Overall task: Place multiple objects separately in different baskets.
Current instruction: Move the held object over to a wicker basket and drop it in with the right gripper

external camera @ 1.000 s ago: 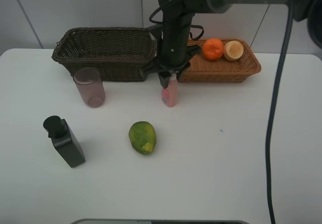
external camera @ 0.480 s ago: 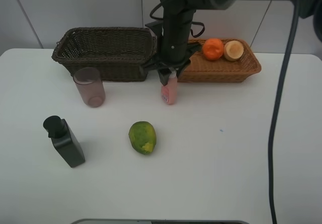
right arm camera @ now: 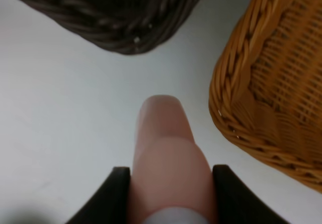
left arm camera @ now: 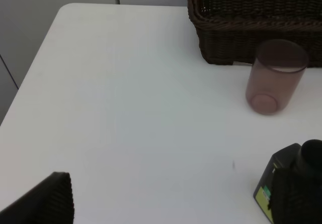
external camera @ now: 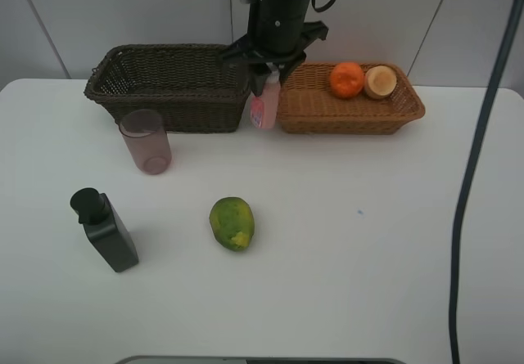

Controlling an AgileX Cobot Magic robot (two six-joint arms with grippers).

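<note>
At the far side of the white table (external camera: 368, 266), below a pale panelled wall (external camera: 123, 4), the right claw (external camera: 270, 71) pinches the small pink bottle (external camera: 264, 110) at its cap. The bottle is at the gap between the dark basket (external camera: 172, 86) and the tan basket (external camera: 352, 112). The orange (external camera: 346, 79) and peach (external camera: 380, 82) lie in the tan one. The cup (external camera: 146, 141), dark bottle (external camera: 105, 231) and papaya (external camera: 232, 223) stand nearer.

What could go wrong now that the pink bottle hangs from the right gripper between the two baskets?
1. The right gripper grips the pink bottle only near its cap, so it may swing or slip.
2. It hangs low between the dark basket and the tan basket; its base could catch a rim.
</note>
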